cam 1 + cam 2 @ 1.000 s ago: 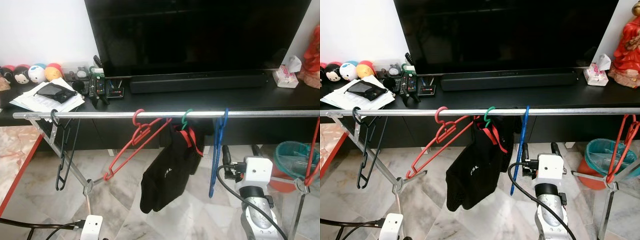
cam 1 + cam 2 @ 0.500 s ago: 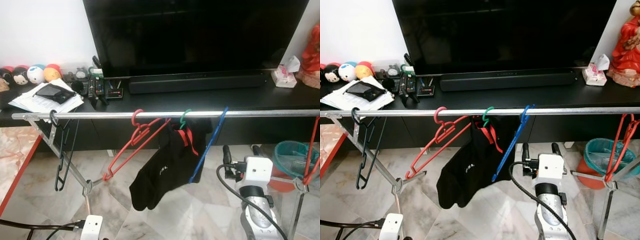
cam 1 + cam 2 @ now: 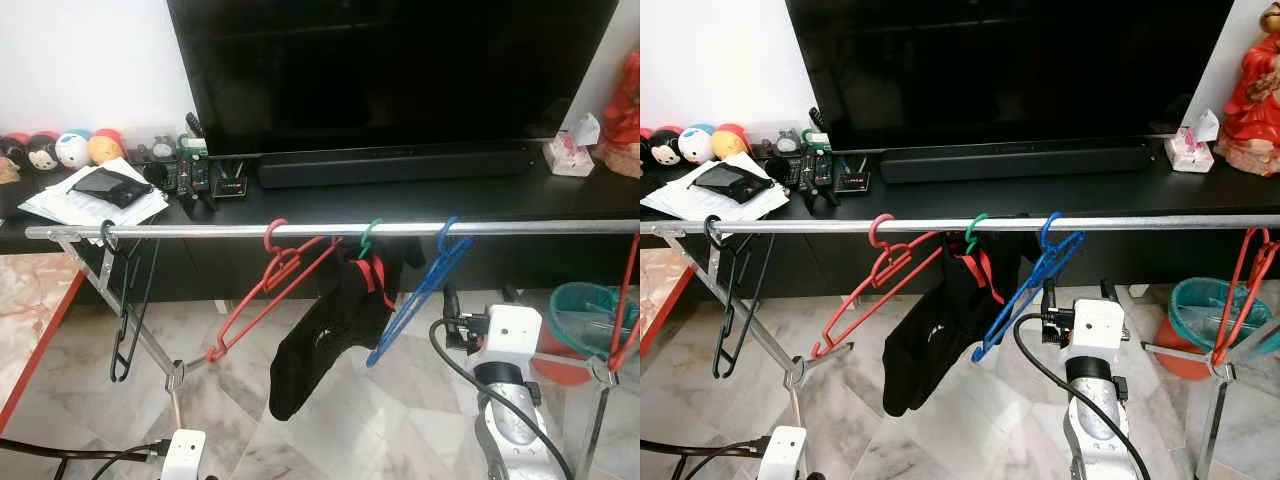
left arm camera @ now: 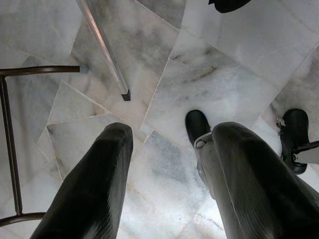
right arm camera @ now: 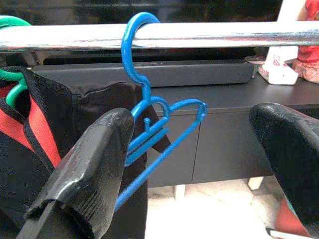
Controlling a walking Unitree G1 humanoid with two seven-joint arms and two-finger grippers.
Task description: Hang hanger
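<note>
Starting at the left end of the metal rail (image 3: 200,231), there's a black hanger (image 3: 124,310) dangling near the rack's leg. Next along is a red hanger (image 3: 268,290), tilted way over with its low end pointing left. Then a green hook (image 3: 371,236) carrying a black garment with red trim (image 3: 335,330), which hangs at a slant.

Just right of that is the blue hanger (image 3: 415,292), the one that matters here. It's thin blue plastic, hook looped over the rail, body slanted so its bottom corner sits down-left, close to the garment. It's hanging on its own.

The right gripper (image 5: 199,169) sits just below and right of it, fingers spread wide apart, holding nothing. The left gripper (image 4: 169,164) hangs low over the marble floor (image 4: 224,74), fingers apart too, empty.

Far right, another red hanger (image 3: 1240,300) sits by a teal bin (image 3: 1200,300).
</note>
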